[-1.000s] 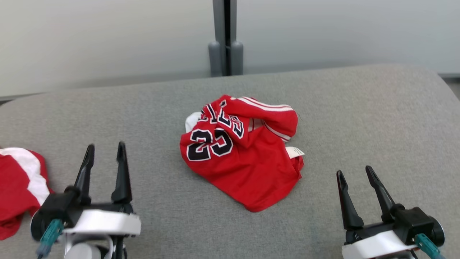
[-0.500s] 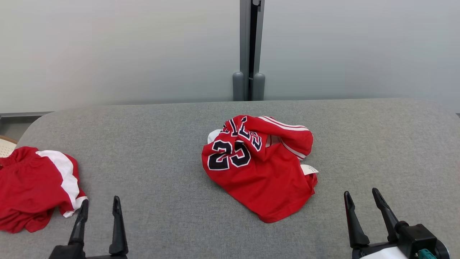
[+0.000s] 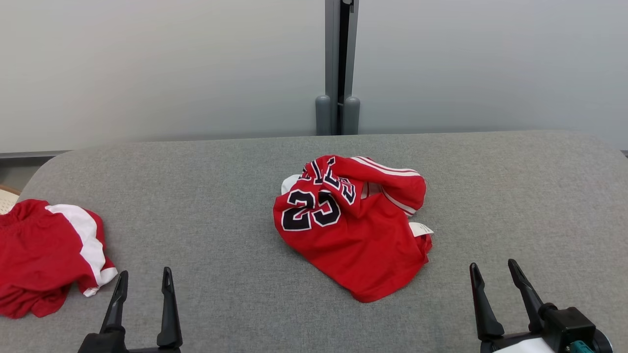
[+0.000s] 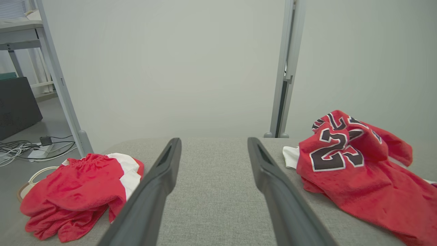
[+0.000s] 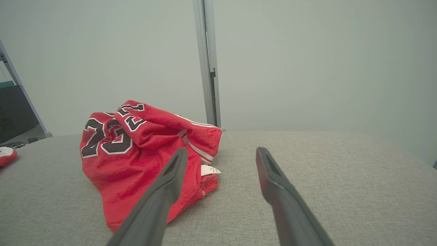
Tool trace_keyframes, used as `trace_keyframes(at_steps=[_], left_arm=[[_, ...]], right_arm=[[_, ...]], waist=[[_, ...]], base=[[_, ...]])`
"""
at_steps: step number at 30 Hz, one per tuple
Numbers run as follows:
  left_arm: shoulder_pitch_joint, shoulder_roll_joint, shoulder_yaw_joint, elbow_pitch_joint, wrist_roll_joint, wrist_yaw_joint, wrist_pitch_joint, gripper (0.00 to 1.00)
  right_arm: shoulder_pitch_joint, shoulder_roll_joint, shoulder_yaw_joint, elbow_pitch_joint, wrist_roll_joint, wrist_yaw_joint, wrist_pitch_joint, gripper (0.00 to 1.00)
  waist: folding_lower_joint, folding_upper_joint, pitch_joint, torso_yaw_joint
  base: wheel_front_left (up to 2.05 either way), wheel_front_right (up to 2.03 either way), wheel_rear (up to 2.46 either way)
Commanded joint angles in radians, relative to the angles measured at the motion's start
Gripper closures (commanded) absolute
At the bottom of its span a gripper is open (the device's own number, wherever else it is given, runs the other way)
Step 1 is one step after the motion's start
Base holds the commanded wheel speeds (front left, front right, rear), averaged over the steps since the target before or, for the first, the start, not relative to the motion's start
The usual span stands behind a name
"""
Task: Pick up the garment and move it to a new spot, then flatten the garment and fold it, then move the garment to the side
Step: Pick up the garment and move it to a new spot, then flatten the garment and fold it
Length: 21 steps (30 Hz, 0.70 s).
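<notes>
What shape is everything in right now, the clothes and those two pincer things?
Jersey: crumpled in a heap, not flattened or folded, untouched.
Shorts: bunched up, untouched.
Left pincer: open, empty.
Right pincer: open, empty.

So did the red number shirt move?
No. The shirt lies in the same spot before the grey post; the whole picture shifted, so the camera moved.

Pale walls (image 3: 147, 68) met at a grey post (image 3: 337, 63) behind the grey fabric table (image 3: 221, 196); cables (image 4: 17, 146) lay on the floor (image 4: 47, 112).
</notes>
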Motion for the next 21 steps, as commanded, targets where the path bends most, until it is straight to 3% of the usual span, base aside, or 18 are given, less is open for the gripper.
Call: trace_keyframes(at_steps=[1, 8, 13, 21], left_arm=[[-0.003, 0.003, -0.002, 0.0, 0.008, 0.005, 0.0, 0.0], [-0.033, 0.003, -0.032, 0.008, 0.017, -0.003, 0.0, 0.0], [-0.052, 0.003, -0.065, 0.018, 0.012, -0.012, 0.0, 0.0], [-0.117, 0.003, -0.121, 0.034, -0.003, -0.024, 0.0, 0.0]], right_arm=[[-0.003, -0.002, 0.001, -0.003, 0.0, -0.002, -0.001, 0.0], [-0.047, -0.002, 0.008, 0.024, 0.027, -0.002, -0.001, 0.0], [-0.116, -0.002, 0.006, 0.116, 0.065, -0.002, -0.001, 0.0], [-0.321, -0.002, 0.049, 0.46, 0.233, -0.001, -0.001, 0.0]], waist=[[0.0, 0.0, 0.003, -0.001], [0.0, 0.0, 0.037, 0.015], [0.0, 0.0, 0.071, 0.036], [0.0, 0.0, 0.145, 0.08]], base=[[0.0, 0.0, 0.0], [0.0, 0.0, 0.0], [0.0, 0.0, 0.0], [0.0, 0.0, 0.0]])
